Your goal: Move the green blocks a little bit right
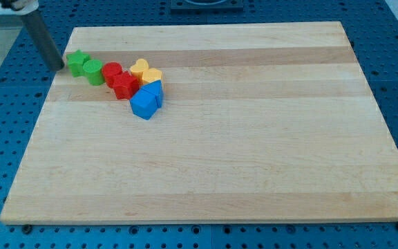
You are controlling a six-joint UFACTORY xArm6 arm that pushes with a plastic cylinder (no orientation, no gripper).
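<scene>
The two green blocks are found at the far left of the wooden bench (206, 173): a green star block (78, 62) at the very edge of the cluster, and a green cylinder (94, 71) just to its right and slightly nearer, the two touching or all but touching. The tip (61, 68) is seen just left of the green star block, at or very near contact; which of the two cannot be told. No hand is fitted to this arm, only a plain rod, so nothing is clenched, grasped or released. To the right of the green cylinder a red cylinder (112, 72) and a red block (124, 86) are packed closely, followed by two yellow blocks (145, 71) and two blue blocks (148, 100). Since only a small shift to the right is asked, a short, slow push is judged best, aimed through the middle of the star towards the cylinder so that both greens are carried together. A push off centre would probably spin the star or let it slip past on the far side. The red blocks are likely to be shoved along, so the stroke should be kept brief.
</scene>
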